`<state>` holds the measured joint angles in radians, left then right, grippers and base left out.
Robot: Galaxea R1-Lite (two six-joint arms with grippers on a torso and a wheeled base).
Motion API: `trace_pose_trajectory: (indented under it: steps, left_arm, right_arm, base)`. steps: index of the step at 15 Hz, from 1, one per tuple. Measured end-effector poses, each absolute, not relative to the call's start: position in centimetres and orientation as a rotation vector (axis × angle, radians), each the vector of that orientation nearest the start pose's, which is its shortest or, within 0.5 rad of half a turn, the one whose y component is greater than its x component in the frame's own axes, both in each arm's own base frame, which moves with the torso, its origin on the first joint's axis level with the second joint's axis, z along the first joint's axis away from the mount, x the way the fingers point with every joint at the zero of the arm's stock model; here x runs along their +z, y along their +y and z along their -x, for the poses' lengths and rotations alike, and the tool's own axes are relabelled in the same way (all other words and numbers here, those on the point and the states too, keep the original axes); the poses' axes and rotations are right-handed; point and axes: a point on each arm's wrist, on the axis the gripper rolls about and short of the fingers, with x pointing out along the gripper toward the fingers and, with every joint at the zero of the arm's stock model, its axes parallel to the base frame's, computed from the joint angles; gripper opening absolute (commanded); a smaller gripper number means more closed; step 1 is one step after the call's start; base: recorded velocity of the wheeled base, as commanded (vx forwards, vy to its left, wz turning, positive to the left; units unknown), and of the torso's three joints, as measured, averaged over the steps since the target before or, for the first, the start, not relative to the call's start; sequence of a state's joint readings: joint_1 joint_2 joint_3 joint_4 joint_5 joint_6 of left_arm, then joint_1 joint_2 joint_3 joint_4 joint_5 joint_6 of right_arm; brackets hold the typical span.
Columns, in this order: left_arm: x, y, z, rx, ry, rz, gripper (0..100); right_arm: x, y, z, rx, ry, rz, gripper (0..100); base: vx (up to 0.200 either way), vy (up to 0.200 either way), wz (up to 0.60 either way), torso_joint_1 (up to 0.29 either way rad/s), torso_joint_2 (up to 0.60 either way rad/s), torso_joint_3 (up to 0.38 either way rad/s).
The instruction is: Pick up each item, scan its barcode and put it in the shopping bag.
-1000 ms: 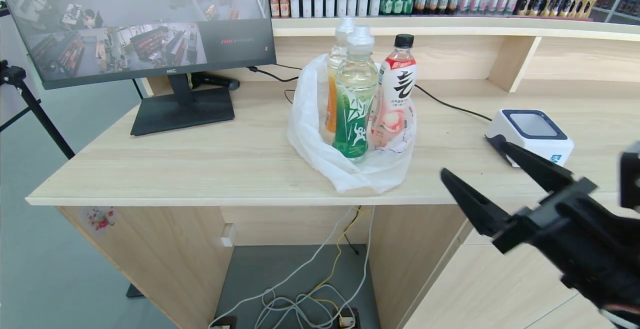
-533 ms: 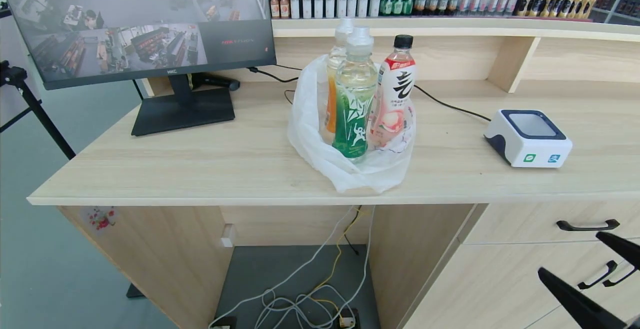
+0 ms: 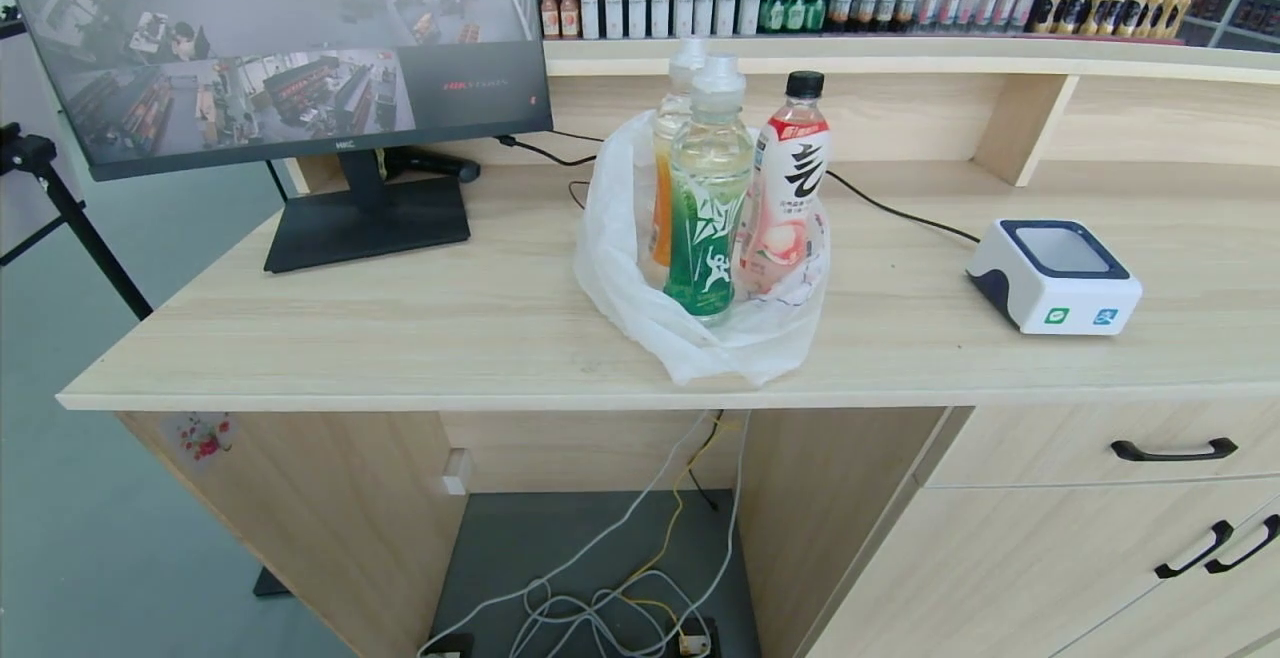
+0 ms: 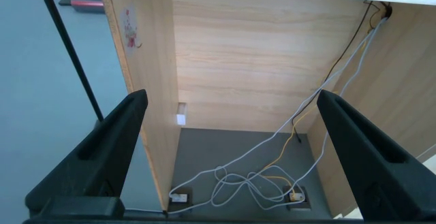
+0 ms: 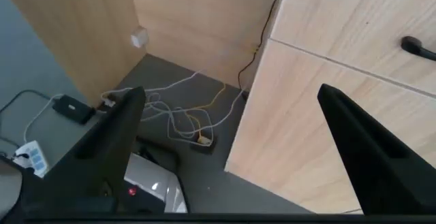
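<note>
A white plastic shopping bag (image 3: 690,338) sits open on the wooden counter (image 3: 400,328). Three bottles stand upright inside it: a green-labelled bottle (image 3: 708,193) in front, an orange-labelled bottle (image 3: 668,153) behind it, and a pink-and-white bottle (image 3: 790,188) with a black cap. A white barcode scanner (image 3: 1055,276) rests on the counter to the bag's right. My left gripper (image 4: 228,135) hangs open below counter height, facing the desk's knee space. My right gripper (image 5: 231,139) is open too, low down beside the drawer fronts. Neither holds anything.
A monitor (image 3: 280,48) on a black stand occupies the counter's left back. A black cable (image 3: 900,210) runs along the counter behind the scanner. Drawers with black handles (image 3: 1175,453) sit under the counter's right side. Loose cables (image 3: 600,598) lie on the floor underneath. Shelved bottles (image 3: 860,3) line the back.
My right gripper, open in front of the scanner a second ago, has dropped down and out of the head view. The bag and bottles have not moved.
</note>
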<state>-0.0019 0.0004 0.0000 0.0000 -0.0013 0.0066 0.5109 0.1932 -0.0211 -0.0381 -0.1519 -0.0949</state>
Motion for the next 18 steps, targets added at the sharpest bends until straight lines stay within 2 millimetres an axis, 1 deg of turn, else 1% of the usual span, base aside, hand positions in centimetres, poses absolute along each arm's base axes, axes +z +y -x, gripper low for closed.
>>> trace_pose_trajectory:
  steps: [2, 5, 7, 8, 10, 13, 16, 18]
  left_arm:
    - [7.5, 0.0, 2.3, -0.003, 0.0, -0.006, 100]
    - [7.5, 0.0, 2.3, -0.002, 0.0, -0.006, 100]
    - [7.5, 0.0, 2.3, -0.003, 0.0, -0.006, 100]
    - [7.5, 0.0, 2.3, -0.002, 0.0, -0.006, 100]
    - [7.5, 0.0, 2.3, -0.002, 0.0, -0.005, 100]
    - [7.5, 0.0, 2.3, -0.002, 0.0, -0.005, 100]
    - [7.5, 0.0, 2.3, -0.002, 0.0, -0.006, 100]
    - [7.5, 0.0, 2.3, -0.002, 0.001, -0.001, 100]
  right_arm:
    - [8.7, -0.7, 0.7, 0.271, 0.135, 0.125, 100]
    - [8.7, -0.5, 0.5, 0.076, 0.191, 0.11, 100]
    - [8.7, -0.5, 0.8, -0.054, 0.169, 0.088, 100]
    - [8.7, -0.5, 1.1, -0.082, 0.14, 0.078, 100]
    - [8.6, -0.5, 1.5, -0.104, 0.064, 0.027, 100]
    - [8.3, -0.3, 1.7, -0.067, 0.034, -0.075, 100]
    - [8.2, -0.3, 1.7, -0.048, 0.029, -0.056, 100]
    - [7.8, -0.2, 1.7, -0.004, 0.062, -0.015, 100]
  base:
    - [0.0, 0.0, 0.0, 0.0, 0.0, 0.0]
    - [0.0, 0.0, 0.0, 0.0, 0.0, 0.0]
    - [0.0, 0.0, 0.0, 0.0, 0.0, 0.0]
    - [0.0, 0.0, 0.0, 0.0, 0.0, 0.0]
    - [0.0, 0.0, 0.0, 0.0, 0.0, 0.0]
    - [0.0, 0.0, 0.0, 0.0, 0.0, 0.0]
    - [0.0, 0.0, 0.0, 0.0, 0.0, 0.0]
    - [0.0, 0.0, 0.0, 0.0, 0.0, 0.0]
